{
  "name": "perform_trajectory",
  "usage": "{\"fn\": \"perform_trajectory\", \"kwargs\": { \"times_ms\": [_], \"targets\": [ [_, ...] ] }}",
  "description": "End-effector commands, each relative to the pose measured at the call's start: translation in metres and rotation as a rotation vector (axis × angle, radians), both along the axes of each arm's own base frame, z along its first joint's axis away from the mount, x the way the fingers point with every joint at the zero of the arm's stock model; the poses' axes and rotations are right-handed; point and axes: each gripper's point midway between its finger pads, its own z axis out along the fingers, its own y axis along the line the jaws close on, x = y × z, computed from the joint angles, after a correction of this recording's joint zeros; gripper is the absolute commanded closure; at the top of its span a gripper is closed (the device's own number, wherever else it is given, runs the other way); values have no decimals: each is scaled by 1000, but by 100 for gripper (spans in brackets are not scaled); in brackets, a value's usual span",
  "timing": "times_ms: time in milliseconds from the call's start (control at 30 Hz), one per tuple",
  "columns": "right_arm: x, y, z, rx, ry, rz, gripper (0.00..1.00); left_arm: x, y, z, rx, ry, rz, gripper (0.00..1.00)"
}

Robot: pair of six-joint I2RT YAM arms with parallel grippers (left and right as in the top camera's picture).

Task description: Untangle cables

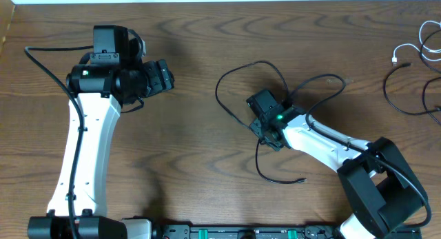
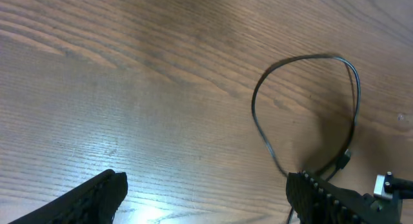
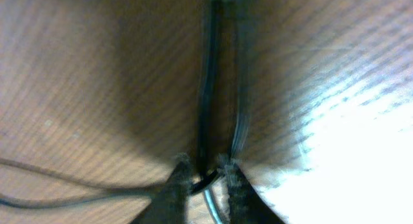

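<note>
A thin black cable (image 1: 234, 77) lies looped across the middle of the table, one end trailing toward the front edge (image 1: 279, 178). My right gripper (image 1: 262, 122) is down on this cable. In the right wrist view its two fingertips stand close together, shut on the black cable (image 3: 205, 121) that runs straight up between them (image 3: 204, 167). My left gripper (image 1: 165, 77) hangs open at the left, well away from the loop. In the left wrist view its fingers (image 2: 97, 195) are spread wide over bare wood, with the cable's loop (image 2: 258, 114) ahead to the right.
More cables lie at the far right edge: a white one (image 1: 406, 52) with a plug and black ones (image 1: 413, 101) below it. The arm bases stand along the front edge of the wooden table (image 1: 193, 142).
</note>
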Motion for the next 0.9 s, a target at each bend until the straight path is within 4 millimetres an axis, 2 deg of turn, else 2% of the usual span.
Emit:
{"fn": "perform_trajectory", "kwargs": {
  "times_ms": [0,133,300,467,867],
  "targets": [
    [-6,-2,-6,-21,17,18,98,-3,1,-8,13,23,-11,15],
    [-4,-1,-6,-9,17,56,99,-3,1,-8,13,24,-11,15],
    [11,-3,2,37,9,161,98,-4,1,-8,13,26,-11,15],
    [25,-17,13,7,1,208,96,-4,1,-8,13,26,-11,15],
    [38,-43,26,-111,-11,365,91,-6,1,-9,13,37,-11,15]
  ]
}}
